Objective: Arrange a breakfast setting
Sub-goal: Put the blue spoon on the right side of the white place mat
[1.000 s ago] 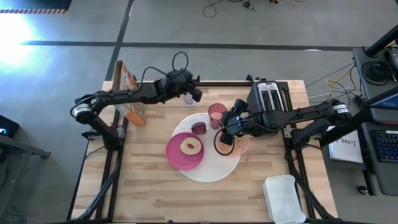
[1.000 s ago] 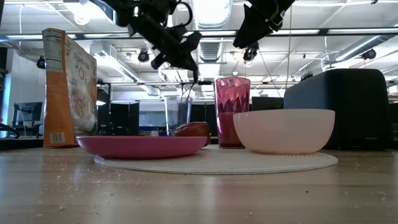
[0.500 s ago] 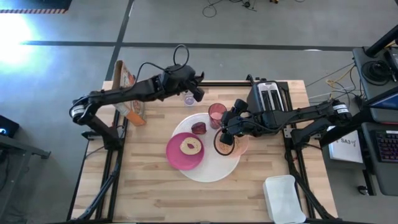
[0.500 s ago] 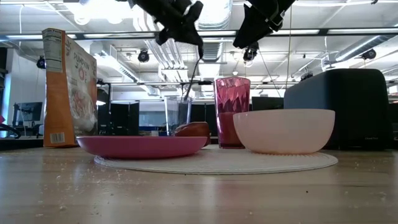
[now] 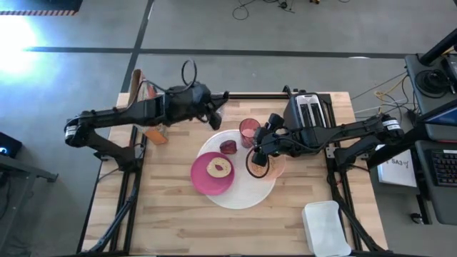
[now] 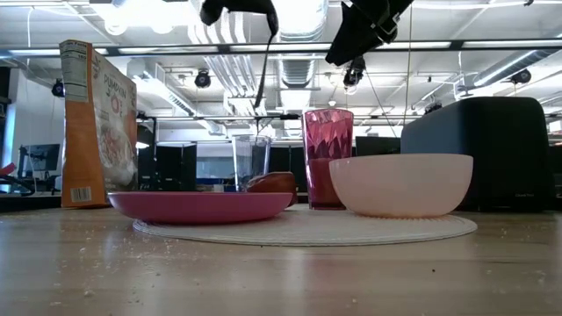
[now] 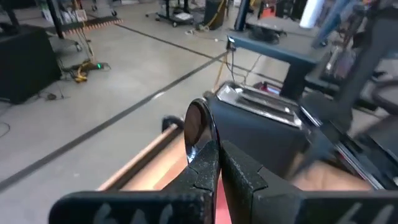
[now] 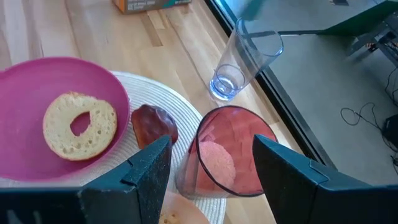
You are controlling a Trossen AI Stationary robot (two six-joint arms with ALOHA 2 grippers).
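My left gripper is high over the small clear glass, shut on the spoon, which hangs clear above the glass. My right gripper hovers open, well above the translucent pink cup and the peach bowl, touching neither. The magenta plate, with a bagel on it, the cup and the bowl stand on the white round mat. The orange cereal box stands upright at the table's far left. My left gripper pinches the spoon between its two fingers close behind its metal bowl, which sticks out past the fingertips. The fingers point nearly level. The thin handle hangs slanting below the gripper, lifted clear of the glass.
A dark red piece of food lies on the mat beside the plate. A black toaster stands at the far right, close behind my right arm. A white lidded container sits at the near right corner.
My left gripper has risen and drawn back toward the table's left edge, staying shut. The spoon, whose lower end stood in the clear glass, has been drawn up out of it and hangs clear above its rim. The glass has stayed in place.
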